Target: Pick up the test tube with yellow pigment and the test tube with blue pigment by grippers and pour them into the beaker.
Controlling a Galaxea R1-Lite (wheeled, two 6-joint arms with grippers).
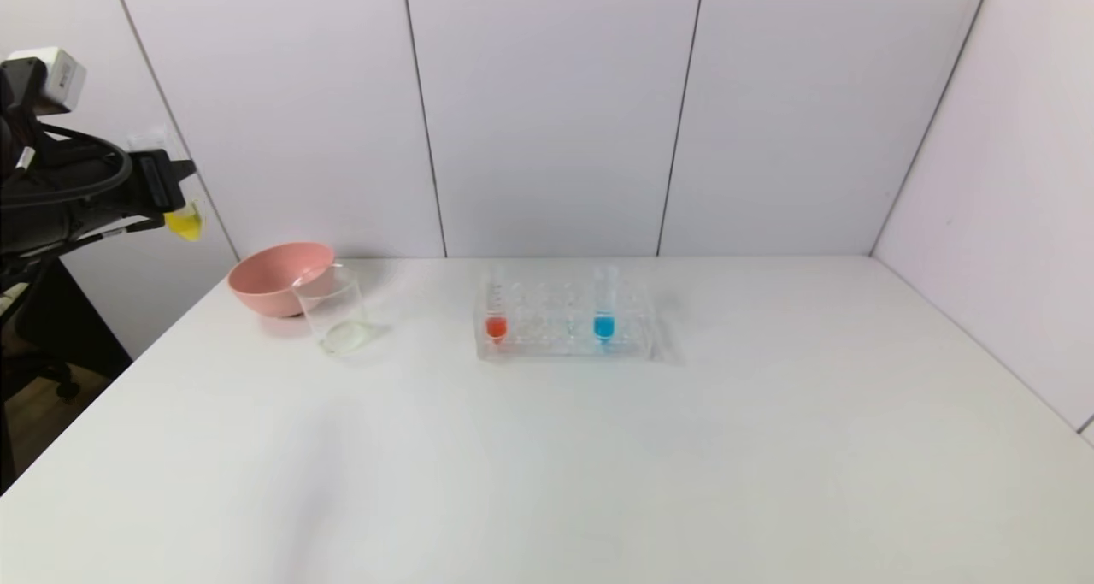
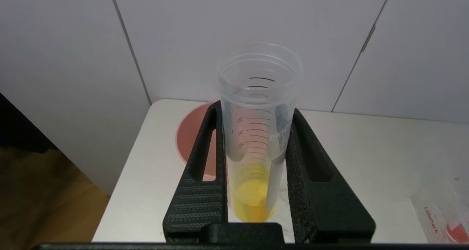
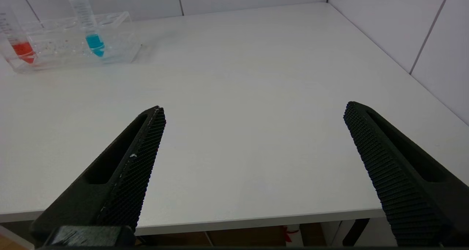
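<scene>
White table (image 1: pixel 598 464) against pale panelled walls (image 1: pixel 555 105); wooden floor (image 2: pixel 44 202).

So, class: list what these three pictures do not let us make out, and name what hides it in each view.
- Head view: most of the test tube with yellow pigment, behind the left gripper.
- Left wrist view: the beaker; much of the pink bowl, behind the gripper fingers.
- Right wrist view: the right gripper wrist, cut by the bottom edge.
- Head view: the right arm, out of frame.

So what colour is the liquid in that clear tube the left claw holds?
Yellow, in the clear graduated test tube held by the left gripper; the left wrist view shows it best.
</scene>
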